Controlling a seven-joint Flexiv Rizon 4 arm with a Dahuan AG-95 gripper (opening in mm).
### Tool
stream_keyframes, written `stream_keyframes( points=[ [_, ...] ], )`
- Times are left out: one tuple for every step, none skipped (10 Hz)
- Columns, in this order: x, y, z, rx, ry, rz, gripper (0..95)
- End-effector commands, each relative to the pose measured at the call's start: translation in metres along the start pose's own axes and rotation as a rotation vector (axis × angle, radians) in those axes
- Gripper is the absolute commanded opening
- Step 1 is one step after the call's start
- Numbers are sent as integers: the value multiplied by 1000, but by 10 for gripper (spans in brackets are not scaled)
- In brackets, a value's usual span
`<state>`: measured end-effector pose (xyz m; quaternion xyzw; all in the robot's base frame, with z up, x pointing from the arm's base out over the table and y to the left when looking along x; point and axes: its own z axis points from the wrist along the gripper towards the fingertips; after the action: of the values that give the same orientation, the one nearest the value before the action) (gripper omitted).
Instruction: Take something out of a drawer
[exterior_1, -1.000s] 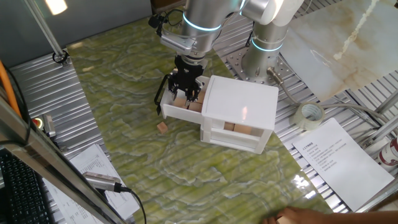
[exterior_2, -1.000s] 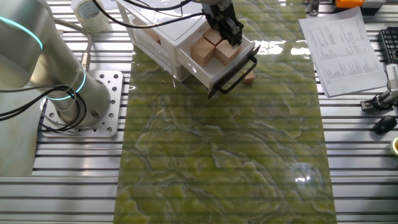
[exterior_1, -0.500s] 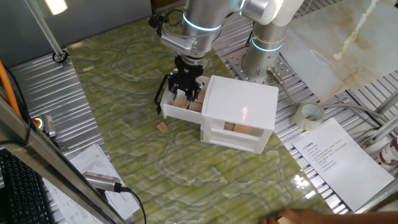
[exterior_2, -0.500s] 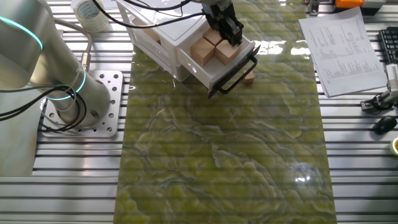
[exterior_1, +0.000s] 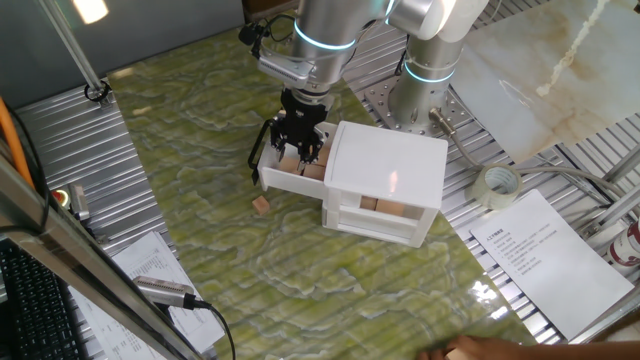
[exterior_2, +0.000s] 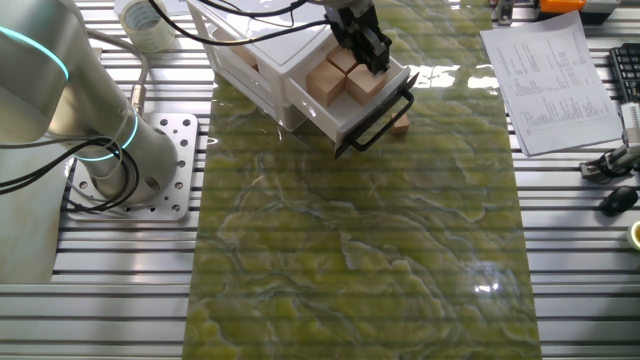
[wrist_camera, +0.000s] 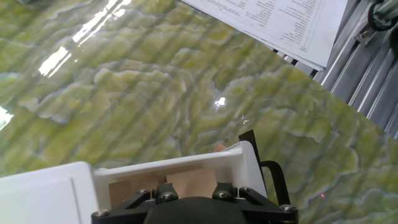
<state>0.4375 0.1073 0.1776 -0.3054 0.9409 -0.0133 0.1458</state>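
While the gripper (exterior_2: 368, 50) sits down in the open drawer (exterior_2: 375, 97) among the cubes (exterior_2: 344, 80) — grasp step | jaw spread hidden, cannot tell | next: confirm grip, lift straight up clear of drawer walls.

- The silver arm (exterior_1: 325, 40), banded with glowing teal rings, bends down from its base (exterior_2: 130, 165) with the wrist pointing straight downward.
- Its black gripper (exterior_1: 300, 143) hangs vertically, fingers (exterior_2: 372, 50) lowered.
- Whether the jaws are parted or closed cannot be made out; the hand view shows the gripper's black body (wrist_camera: 196, 208).
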Motion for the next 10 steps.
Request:
stream_keyframes(
  points=[
    [0,0,0,-2,1,3,380],
    [0,0,0,-2,1,3,380],
    [0,0,0,-2,2,-1,380],
    [0,0,0,-1,2,-4,380],
    [0,0,0,-2,1,-7,380],
    [0,0,0,-2,1,-7,380],
    [0,0,0,-2,1,-7,380],
    [0,0,0,-3,2,-6,380],
    [0,0,0,-3,2,-7,380],
    [0,0,0,-4,3,-9,380]
  ],
)
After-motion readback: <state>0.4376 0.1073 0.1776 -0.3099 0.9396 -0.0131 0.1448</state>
